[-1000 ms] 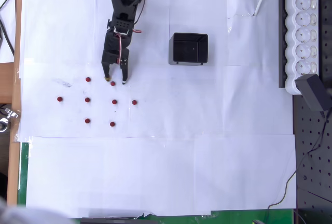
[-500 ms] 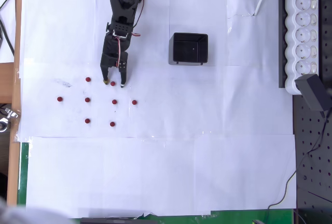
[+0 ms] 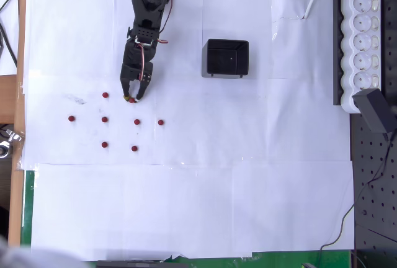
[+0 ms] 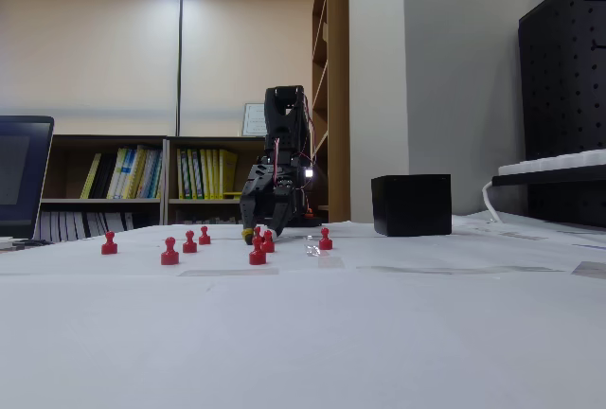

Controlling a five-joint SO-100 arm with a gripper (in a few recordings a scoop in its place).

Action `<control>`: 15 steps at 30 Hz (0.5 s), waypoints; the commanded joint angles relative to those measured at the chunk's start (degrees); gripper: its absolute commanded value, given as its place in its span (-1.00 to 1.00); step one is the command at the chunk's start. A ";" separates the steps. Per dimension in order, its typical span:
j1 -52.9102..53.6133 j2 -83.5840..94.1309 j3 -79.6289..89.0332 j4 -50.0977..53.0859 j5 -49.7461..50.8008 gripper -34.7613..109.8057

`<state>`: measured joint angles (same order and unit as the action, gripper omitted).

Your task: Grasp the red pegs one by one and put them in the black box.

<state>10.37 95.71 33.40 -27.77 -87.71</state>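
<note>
My black gripper (image 3: 132,98) reaches down from the top of the overhead view and is shut on a red peg (image 3: 132,100) that stands on the white paper. Several more red pegs stand loose below and to the left, among them one (image 3: 105,95) just left of the gripper, one (image 3: 136,121) just below it and one (image 3: 160,122) further right. The black box (image 3: 227,58) sits open-topped to the gripper's upper right. In the fixed view the gripper (image 4: 258,232) touches down among the pegs (image 4: 169,252), with the black box (image 4: 411,204) to the right.
A long white power strip (image 3: 363,38) with a black plug (image 3: 376,110) lies along the right edge, over a black perforated board (image 3: 372,181). White paper sheets (image 3: 198,200) cover the table. A laptop (image 4: 21,177) stands at the left in the fixed view.
The gripper's fingers stood open on either side of the peg one second ago. They have since closed in on it. The arm has barely moved.
</note>
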 commanded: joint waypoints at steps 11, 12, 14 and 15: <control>-2.99 -31.20 -2.20 42.45 -6.77 -0.52; -4.13 -34.72 0.26 51.59 -8.00 -0.52; -7.21 -39.73 7.56 68.47 -11.78 -0.52; -9.05 -41.40 12.13 76.73 -13.89 -0.52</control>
<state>4.92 64.86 33.93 18.46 -97.21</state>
